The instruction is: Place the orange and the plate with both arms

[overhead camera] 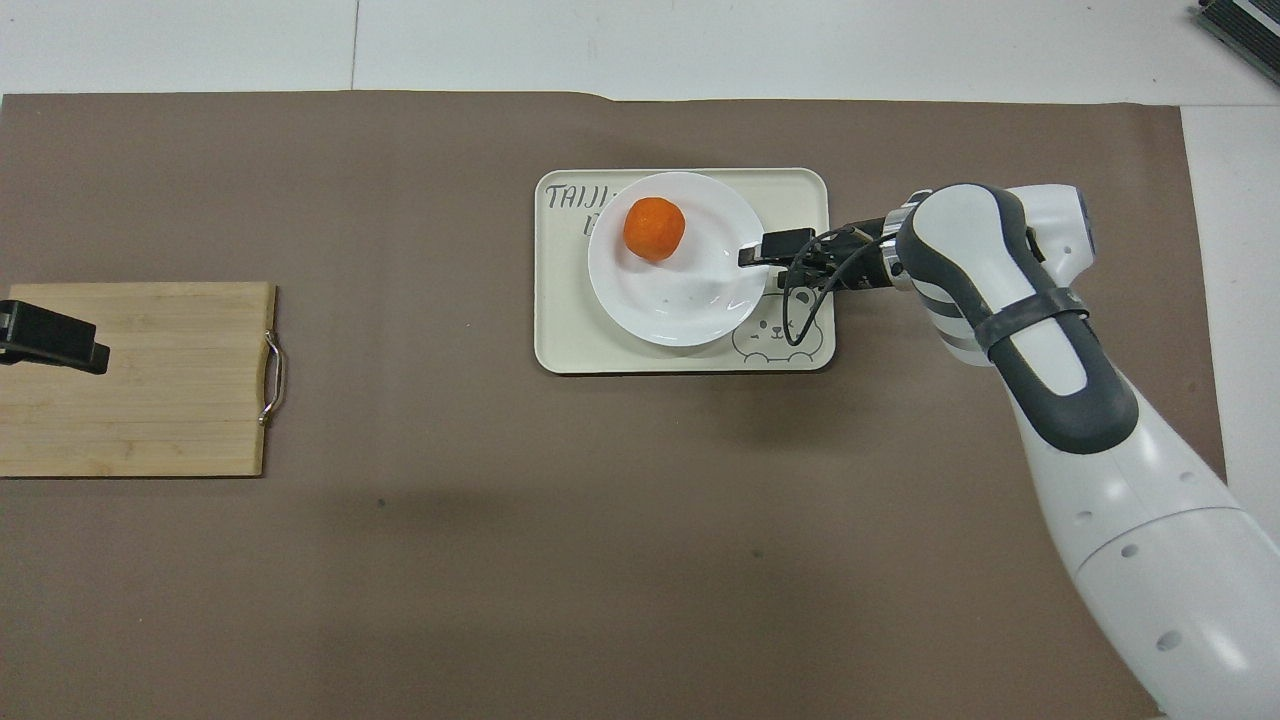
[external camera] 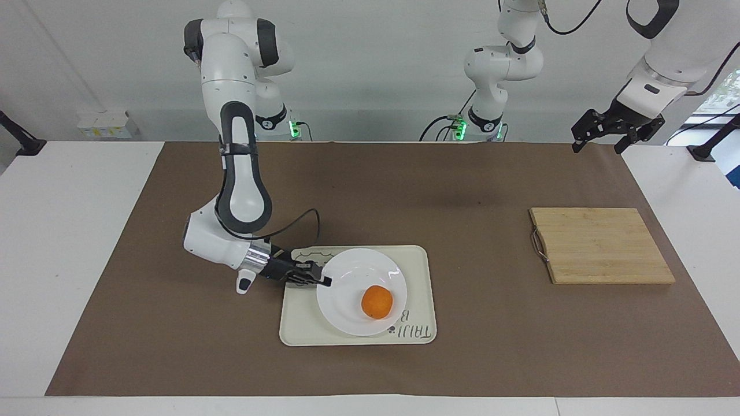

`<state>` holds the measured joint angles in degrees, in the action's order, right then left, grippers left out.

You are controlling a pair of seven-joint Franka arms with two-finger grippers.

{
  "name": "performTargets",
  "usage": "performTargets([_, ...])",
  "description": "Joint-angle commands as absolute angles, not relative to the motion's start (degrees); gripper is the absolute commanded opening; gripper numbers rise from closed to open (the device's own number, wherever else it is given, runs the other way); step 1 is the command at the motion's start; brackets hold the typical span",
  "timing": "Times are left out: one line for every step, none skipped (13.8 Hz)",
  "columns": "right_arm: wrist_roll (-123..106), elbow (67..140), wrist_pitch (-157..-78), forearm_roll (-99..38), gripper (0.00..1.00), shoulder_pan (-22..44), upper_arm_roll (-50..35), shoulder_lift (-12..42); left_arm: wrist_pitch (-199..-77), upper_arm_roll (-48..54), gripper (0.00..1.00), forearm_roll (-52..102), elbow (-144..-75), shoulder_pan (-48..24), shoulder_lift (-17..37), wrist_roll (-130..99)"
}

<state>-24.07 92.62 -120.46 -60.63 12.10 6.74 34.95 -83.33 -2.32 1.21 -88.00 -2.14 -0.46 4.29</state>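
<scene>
The white plate point(external camera: 352, 271) point(overhead camera: 680, 300) lies on the cream tray point(external camera: 300, 323) point(overhead camera: 570, 340). The orange point(external camera: 377, 302) point(overhead camera: 654, 228) rests in the plate, on the part farther from the robots. My right gripper point(external camera: 325, 281) point(overhead camera: 752, 255) is low at the plate's rim, on the side toward the right arm's end of the table. It no longer grips the rim. My left gripper point(external camera: 597, 149) point(overhead camera: 55, 340) hangs open and holds nothing, high over the end of the table by the wooden cutting board, where the left arm waits.
A wooden cutting board point(external camera: 601, 245) point(overhead camera: 150, 380) with a metal handle lies toward the left arm's end of the table. A brown mat point(external camera: 462, 190) covers most of the table. The right arm's cable loops over the tray's bear drawing point(overhead camera: 780, 335).
</scene>
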Motion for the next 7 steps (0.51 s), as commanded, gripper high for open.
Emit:
performTargets([-22.41,92.99,-120.94,-53.10,1.00,11.43,6.94,31.30,-82.71,-2.55,1.00,0.62,-88.24,-2.29,-1.14,5.01])
performTargets([-22.50,92.99,-120.85,-52.13,1.00,10.82,7.12,30.25,-82.71,-2.55,1.00,0.62,-88.24,-2.37,-1.23,5.01])
performTargets([-22.41,92.99,-120.76,-50.99,1.00,10.03,7.38,29.36,-82.71,-2.55,1.00,0.62,-88.24,-2.37,-1.23,5.01])
performTargets([-22.33,92.99,-120.76,-47.93,1.00,9.67,7.73,28.14,-82.71,-2.55,1.00,0.62,-88.24,-2.29,-1.23,5.01])
performTargets([-21.37,92.99,-120.85,-42.59,1.00,9.67,8.08,26.82,-82.71,-2.55,1.00,0.62,-88.24,-2.29,-1.14,5.01])
performTargets([-18.75,92.99,-120.85,-36.45,1.00,9.67,8.35,25.33,-82.71,-2.55,1.00,0.62,-88.24,-2.29,-1.23,5.01])
performTargets([-15.24,92.90,-120.85,-31.43,1.00,9.67,8.35,23.75,-82.71,-2.55,1.00,0.62,-88.24,-2.29,-1.14,5.01])
